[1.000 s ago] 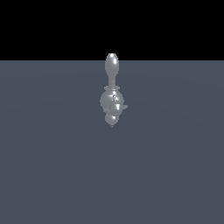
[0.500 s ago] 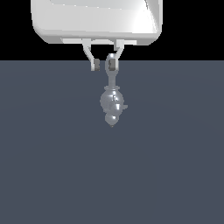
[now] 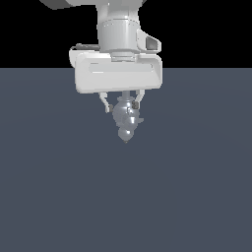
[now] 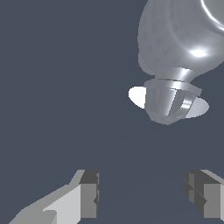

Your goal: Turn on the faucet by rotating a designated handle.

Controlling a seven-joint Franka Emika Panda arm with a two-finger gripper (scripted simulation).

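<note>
The faucet (image 3: 126,120) is a small shiny chrome fixture with a bulbous round body, standing on the grey floor in the middle of the exterior view. Its tall top is hidden behind my white gripper body. My gripper (image 3: 122,103) hangs right over it, open, with one finger (image 3: 105,103) on the exterior view's left of the body and the other at its upper right. In the wrist view the chrome faucet (image 4: 175,65) fills one corner, and both fingertips (image 4: 89,194) stand apart with nothing between them.
A flat dark grey floor (image 3: 59,187) spreads all around the faucet. The white arm (image 3: 118,29) comes down from above against a black background.
My gripper has come down from the top of the view. It now covers the faucet's tall top, with its fingers around the upper body. The faucet has not moved.
</note>
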